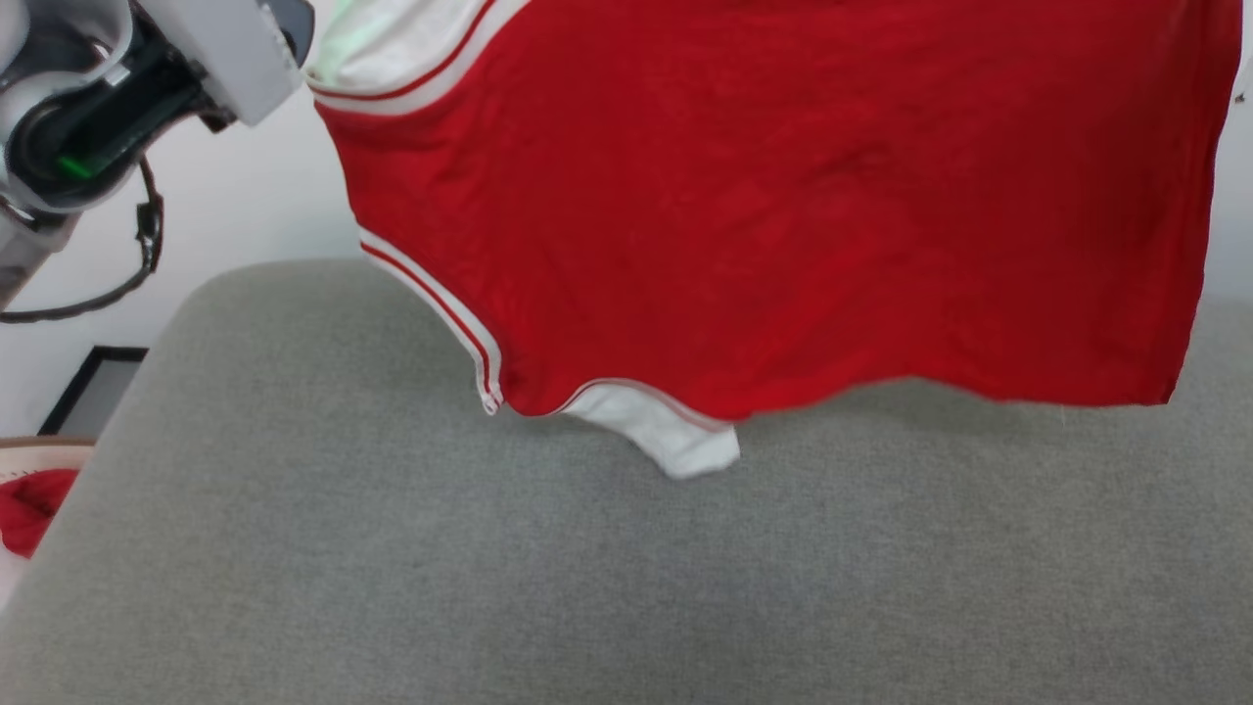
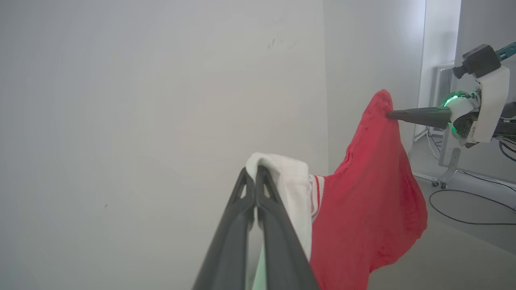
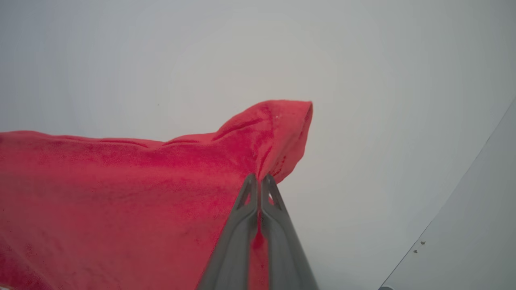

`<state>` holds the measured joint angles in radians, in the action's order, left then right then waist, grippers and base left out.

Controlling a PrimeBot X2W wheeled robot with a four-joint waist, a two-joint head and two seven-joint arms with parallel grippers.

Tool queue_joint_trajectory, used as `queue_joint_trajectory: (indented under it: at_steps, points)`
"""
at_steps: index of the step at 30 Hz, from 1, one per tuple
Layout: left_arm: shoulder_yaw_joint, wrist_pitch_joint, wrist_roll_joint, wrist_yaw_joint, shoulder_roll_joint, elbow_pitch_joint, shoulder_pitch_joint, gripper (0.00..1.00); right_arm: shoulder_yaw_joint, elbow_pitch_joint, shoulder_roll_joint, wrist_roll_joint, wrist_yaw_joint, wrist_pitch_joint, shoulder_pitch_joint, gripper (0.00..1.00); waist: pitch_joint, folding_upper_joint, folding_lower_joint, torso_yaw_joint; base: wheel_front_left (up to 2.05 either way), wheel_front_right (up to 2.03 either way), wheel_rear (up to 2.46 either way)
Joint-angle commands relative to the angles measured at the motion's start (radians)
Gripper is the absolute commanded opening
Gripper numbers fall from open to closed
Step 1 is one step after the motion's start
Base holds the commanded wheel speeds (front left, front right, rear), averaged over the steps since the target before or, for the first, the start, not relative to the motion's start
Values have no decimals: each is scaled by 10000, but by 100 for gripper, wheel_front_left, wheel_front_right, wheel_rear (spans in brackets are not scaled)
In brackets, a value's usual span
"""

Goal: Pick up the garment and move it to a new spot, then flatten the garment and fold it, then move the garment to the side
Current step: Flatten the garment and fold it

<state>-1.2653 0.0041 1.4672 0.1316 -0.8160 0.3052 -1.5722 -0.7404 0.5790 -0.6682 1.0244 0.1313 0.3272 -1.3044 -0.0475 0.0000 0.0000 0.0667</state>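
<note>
The garment, a red jersey with white sleeves and striped trim, hangs spread in the air above the grey cushioned surface. A white sleeve dangles at its lower edge, just over the cushion. In the left wrist view my left gripper is shut on the garment, pinching its white sleeve cloth. My right gripper is shut on a red corner of the garment. The right gripper also shows across from the left one, holding the far red corner up.
A white wall stands close behind the garment. A beige basket with a small red cloth sits at the left edge beside the cushion. Cables and a wheeled stand are on the floor to the right in the left wrist view.
</note>
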Motion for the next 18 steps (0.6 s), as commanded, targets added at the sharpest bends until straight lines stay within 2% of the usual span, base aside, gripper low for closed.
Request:
queue_joint_trajectory:
  at_steps: [1, 6, 11, 15, 18]
  points:
    - [-31, 9, -97, -34, -53, -78, -123, 0, 182, -75, -98, 26, -11, 83, 247, 0, 157, 0, 0, -38, 0, 0, 0]
    - [-96, 80, -441, -34, -216, -206, -261, 0, 591, -283, -291, -86, -11, 306, 519, 0, 678, 0, 0, -72, 0, 0, 0]
    - [-145, 24, -1365, -35, -333, 6, -624, 0, 1142, -233, -151, -480, -11, 308, 357, 0, 1883, 0, 0, -200, 0, 0, 0]
    - [-146, -489, -2256, -35, -123, 1229, -1110, 0, 1443, 532, 621, -1732, -12, -553, -185, 0, 2941, 0, 0, -615, 0, 0, 0]
    - [-148, -1113, -3025, -37, 342, 2407, -1663, 0, 1653, 1721, 1565, -3128, -12, -2059, -843, 0, 3484, 0, 0, -990, 0, 0, 0]
